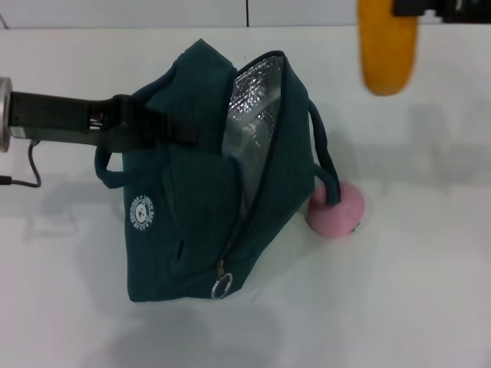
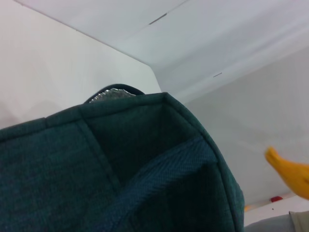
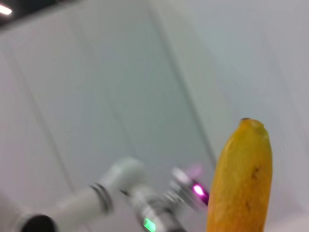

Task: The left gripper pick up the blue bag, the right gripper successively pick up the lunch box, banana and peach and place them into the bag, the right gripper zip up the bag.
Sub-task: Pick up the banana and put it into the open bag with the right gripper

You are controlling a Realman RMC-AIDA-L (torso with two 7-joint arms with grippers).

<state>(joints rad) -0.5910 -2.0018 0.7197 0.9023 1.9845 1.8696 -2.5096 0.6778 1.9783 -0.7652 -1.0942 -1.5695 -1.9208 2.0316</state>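
Blue bag (image 1: pixel 192 207) stands on the white table (image 1: pixel 414 291), mouth unzipped, foil lining (image 1: pixel 253 107) exposed, ring pull (image 1: pixel 222 287) at its near end. Left gripper (image 1: pixel 165 126) is clamped on the bag's upper edge. Banana (image 1: pixel 387 46) hangs above and to the right of the bag, held by the right gripper (image 1: pixel 422 8) at the frame's top. Peach (image 1: pixel 337 208) sits touching the bag's far-side handle (image 1: pixel 326 157).
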